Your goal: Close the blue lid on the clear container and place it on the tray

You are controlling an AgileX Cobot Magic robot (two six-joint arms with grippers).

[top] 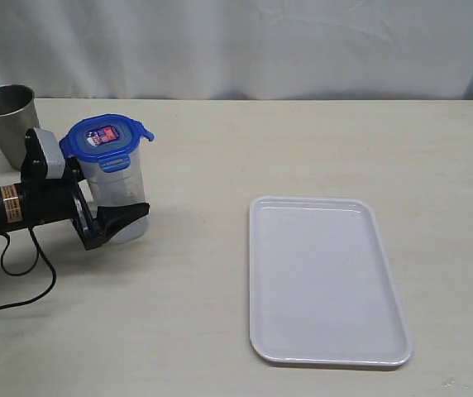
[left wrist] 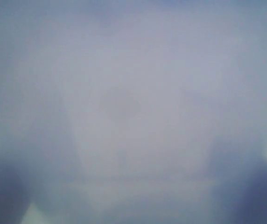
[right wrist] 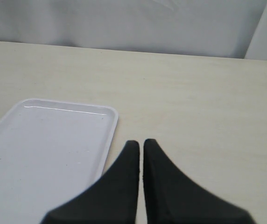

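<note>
Our left gripper (top: 123, 217) is open around the lower body of the clear container (top: 114, 178), while our right gripper (right wrist: 140, 145) holds its fingers pressed together on nothing, near a corner of the tray (right wrist: 45, 154). We see the tray lying flat on the table (top: 220, 157), the container upright well to its left, and the blue lid (top: 104, 137) sitting on the container's rim with one flap jutting outward.

Glossy white plastic tray (top: 327, 281), translucent blue lid (top: 104, 136), clear container (top: 114, 186), dull steel cup (top: 7, 116).

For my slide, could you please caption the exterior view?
Left gripper open around tall clear plastic container, translucent blue lid on, left of white rectangular tray.
</note>
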